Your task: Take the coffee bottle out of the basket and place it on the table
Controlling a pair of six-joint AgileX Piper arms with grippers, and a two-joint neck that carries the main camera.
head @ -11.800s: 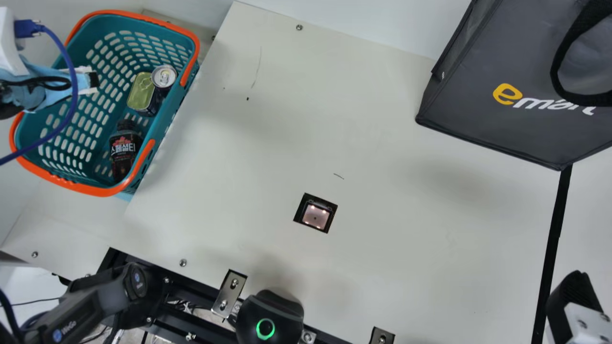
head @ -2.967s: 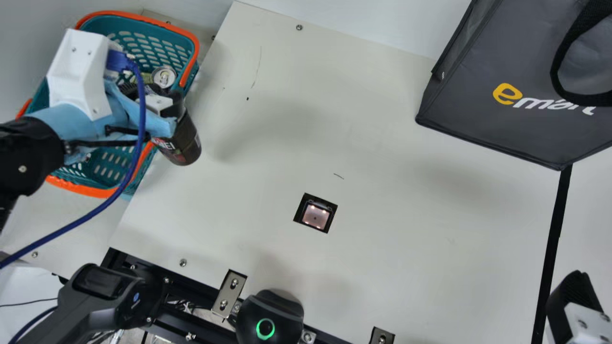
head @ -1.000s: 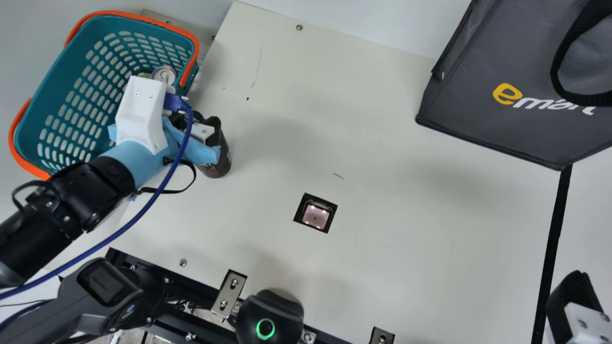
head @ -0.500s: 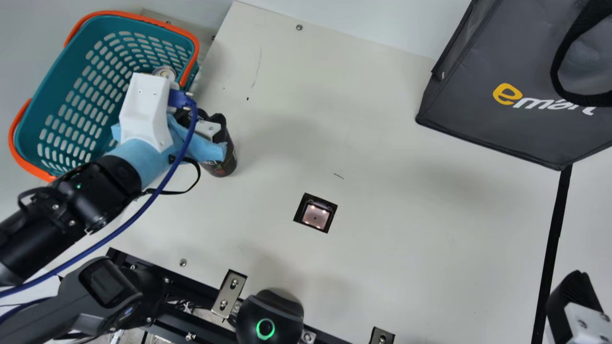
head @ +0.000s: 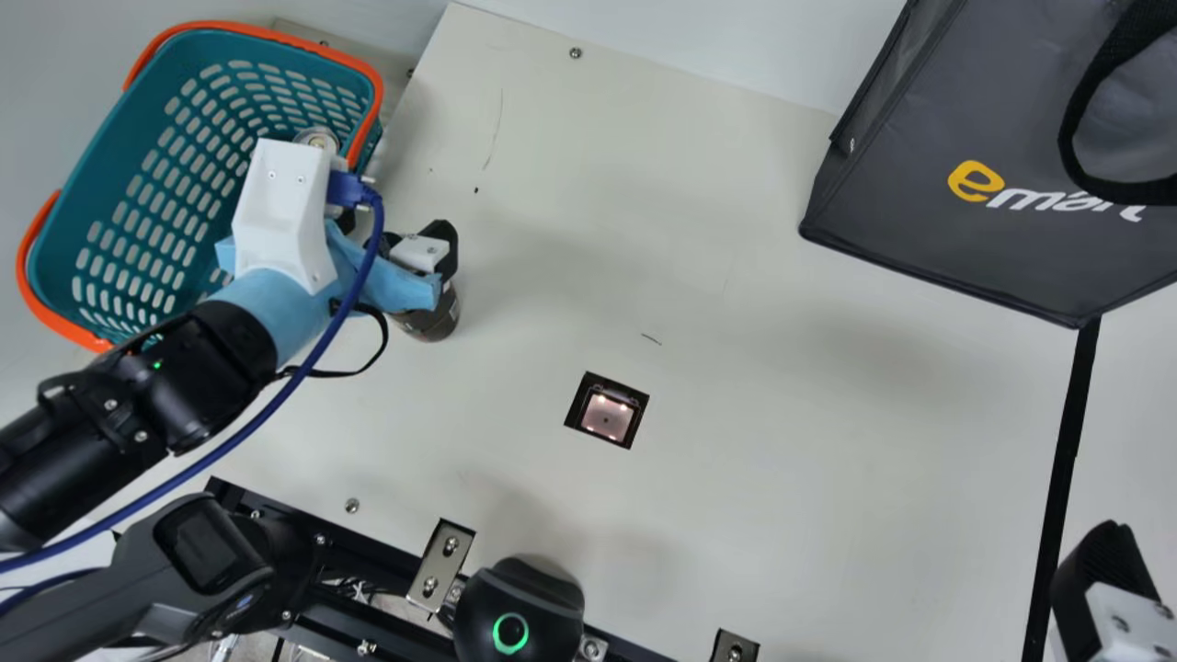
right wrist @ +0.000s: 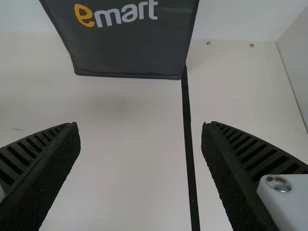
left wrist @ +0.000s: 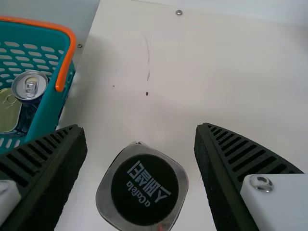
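Note:
The coffee bottle (head: 432, 322) stands upright on the cream table (head: 754, 386), right of the teal basket (head: 55, 230). My left gripper (head: 398, 230) is around its upper part in the main view, hiding much of it. From the left wrist, the dark cap of the bottle (left wrist: 144, 190) lies between the parted fingers of my left gripper (left wrist: 140, 127), with a gap on either side. My right gripper (head: 1103, 561) is at the main view's lower right corner; in the right wrist view my right gripper (right wrist: 139, 125) is open and empty.
Inside the basket are a can (left wrist: 30, 85) and a flat tin (left wrist: 8, 113). A dark grey bag (head: 975, 221) stands at the back right. A square scanner window (head: 607, 412) is set into the table's middle. A blue cable hangs along my left arm.
The bottle went from inside the basket, over its rim in my left gripper, to the table on the right. Within the last half second the left fingers have opened around it. The right arm kept still.

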